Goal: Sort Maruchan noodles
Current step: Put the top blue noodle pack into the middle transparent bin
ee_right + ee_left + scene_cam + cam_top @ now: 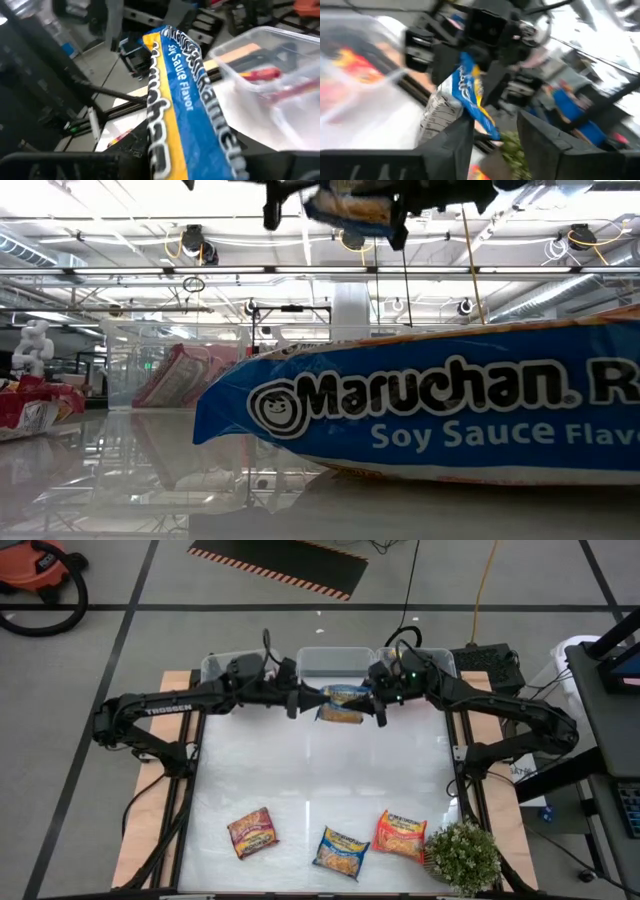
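One blue packet (342, 705) hangs above the counter's far edge by the clear bins (333, 661) | right tool (379, 698) clamps its end, left tool (296, 700) open alongside | light, crinkly, slippery film over a brittle noodle block: pinch the edge | three packets lie along the near edge.

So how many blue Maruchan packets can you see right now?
2. One blue packet hangs between both arms at the middle bin, gripped by the right pincer. The other blue packet lies at the table's near edge, between two other packets. Bins may hide more.
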Action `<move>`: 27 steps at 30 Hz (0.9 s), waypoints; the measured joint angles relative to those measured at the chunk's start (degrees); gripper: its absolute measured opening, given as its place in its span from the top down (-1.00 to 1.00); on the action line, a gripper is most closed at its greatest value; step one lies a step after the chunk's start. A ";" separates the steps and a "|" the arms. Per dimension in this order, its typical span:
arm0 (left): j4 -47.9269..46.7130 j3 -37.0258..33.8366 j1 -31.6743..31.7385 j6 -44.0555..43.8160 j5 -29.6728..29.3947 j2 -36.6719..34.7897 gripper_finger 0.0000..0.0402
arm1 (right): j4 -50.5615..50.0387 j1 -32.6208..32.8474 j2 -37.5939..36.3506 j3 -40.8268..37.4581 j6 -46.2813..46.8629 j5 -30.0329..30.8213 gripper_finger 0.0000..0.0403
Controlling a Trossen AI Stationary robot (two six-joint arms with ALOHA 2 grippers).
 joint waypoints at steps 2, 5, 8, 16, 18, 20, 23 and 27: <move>-2.77 0.00 0.72 0.24 -2.81 0.00 0.18 | -1.51 -1.75 0.31 0.00 0.16 -0.30 0.43; -8.90 -0.05 2.16 0.33 -5.70 0.22 0.16 | -4.29 -4.33 1.03 0.00 -1.29 -1.33 0.45; -13.70 -0.11 3.57 -0.13 -6.76 0.20 0.16 | -4.56 -6.62 2.07 0.00 -2.78 -1.45 0.44; -18.45 -0.04 7.72 -0.71 -4.76 -1.75 0.16 | -1.00 -11.69 4.02 0.09 -2.53 -0.76 0.44; -18.95 -0.11 8.32 -0.51 -3.58 -2.05 0.16 | 3.00 -12.74 5.56 0.44 -0.18 -0.82 0.44; -19.88 -0.08 8.67 -0.27 -2.15 -2.31 0.16 | 5.85 -13.96 7.74 1.29 2.39 -3.04 0.44; -21.39 -0.09 9.32 1.09 1.11 -2.92 0.16 | 7.52 -14.48 12.00 4.51 4.96 -3.63 0.44; -22.43 -0.09 9.94 3.06 5.96 -2.89 0.16 | 7.10 -15.63 17.32 9.30 6.90 -3.73 0.44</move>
